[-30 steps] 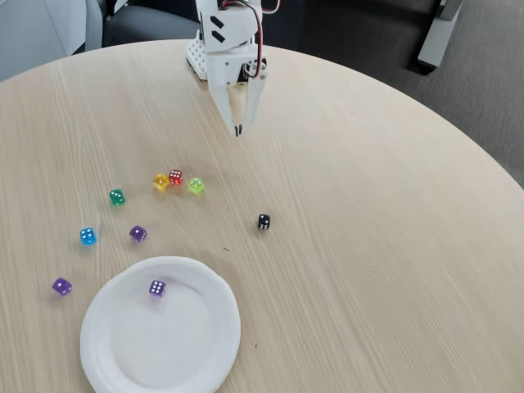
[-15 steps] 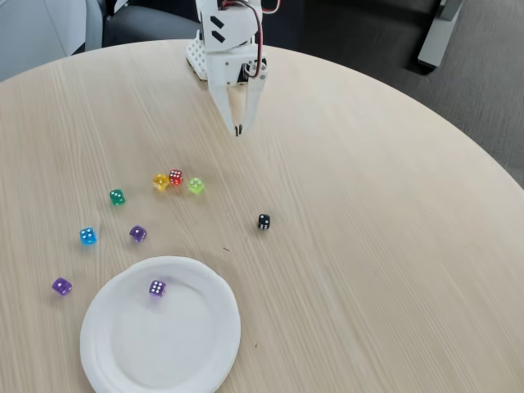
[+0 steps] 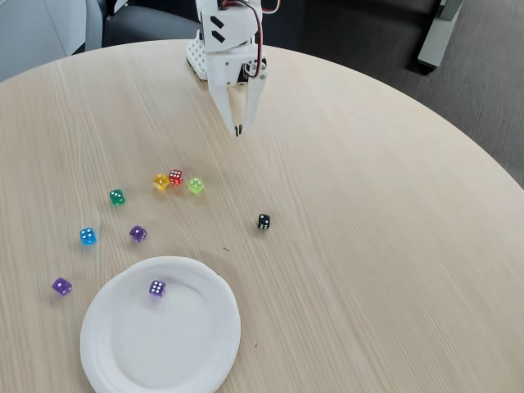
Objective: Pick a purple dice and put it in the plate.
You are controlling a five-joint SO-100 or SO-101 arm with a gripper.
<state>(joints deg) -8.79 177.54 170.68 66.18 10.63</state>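
White plastic arm (image 3: pixel 225 33), black markings, red cables.

The fixed view looked down at a slant across the round bench (image 3: pixel 368 246) toward the arm's base at the frame's top, moderately near.

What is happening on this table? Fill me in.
A small white robot arm is at the far edge of a round wooden table, its pincer closed, empty and pointing down at bare wood. A pale purple dice already lies inside the white paper plate near the front. One darker purple dice sits left of the plate, another just behind it, with blue, green, yellow, red, lime and black ones scattered between plate and arm.
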